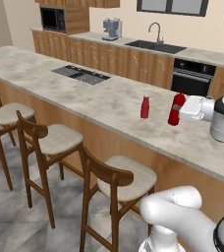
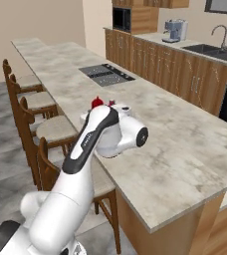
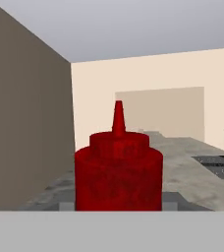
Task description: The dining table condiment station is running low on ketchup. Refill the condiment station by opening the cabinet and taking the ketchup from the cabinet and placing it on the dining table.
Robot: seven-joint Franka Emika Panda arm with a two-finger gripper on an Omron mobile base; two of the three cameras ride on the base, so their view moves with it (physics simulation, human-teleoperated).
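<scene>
The pincer [image 1: 182, 109] grasps the ketchup [image 1: 176, 109] upright above the dining table [image 1: 104, 98], near its front edge. Probably light, smooth plastic, squashy; the mid-body hold suits it.

Ketchup [image 3: 118, 170] base cut off; jaw tips visible on either side of it

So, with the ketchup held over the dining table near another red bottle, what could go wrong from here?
1. The ketchup is in the gripper, low over the dining table; if released before its base rests flat, it may tip.
2. The second red bottle stands close beside it, so a sideways move could knock that one over.
</scene>
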